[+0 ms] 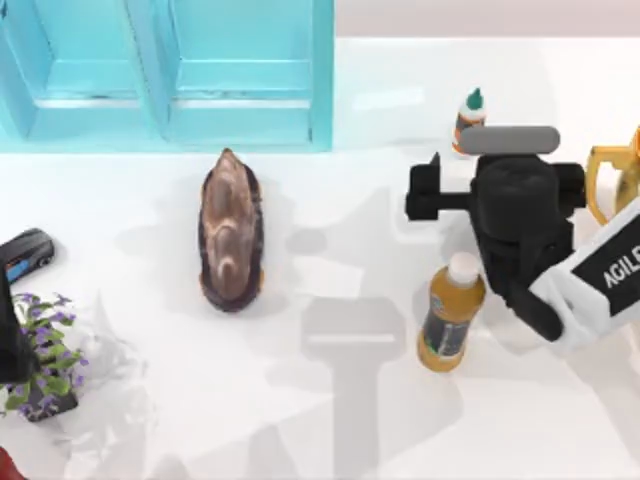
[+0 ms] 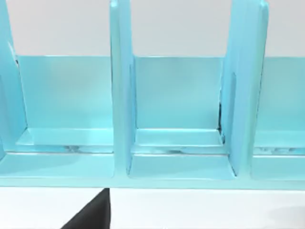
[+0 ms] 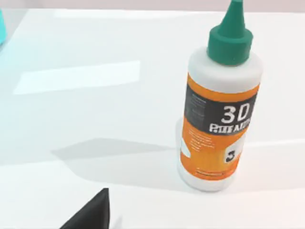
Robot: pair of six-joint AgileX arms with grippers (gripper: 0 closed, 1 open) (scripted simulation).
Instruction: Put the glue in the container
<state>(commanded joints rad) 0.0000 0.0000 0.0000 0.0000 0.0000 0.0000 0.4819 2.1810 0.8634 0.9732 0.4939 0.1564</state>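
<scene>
Glue seen upright on tabletop, upper right of top view, untouched. Right gripper positioned just beside, aligned for approach; finger state cannot be told. Container at upper left, faced by left wrist camera.

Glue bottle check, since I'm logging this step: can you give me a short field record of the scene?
glue: upright on the table, near the top view's right rear
container: turquoise, compartmented, rear left
right gripper: beside the glue, not holding it
left arm: at the left edge
amber bottle: upright, near the right arm
</scene>
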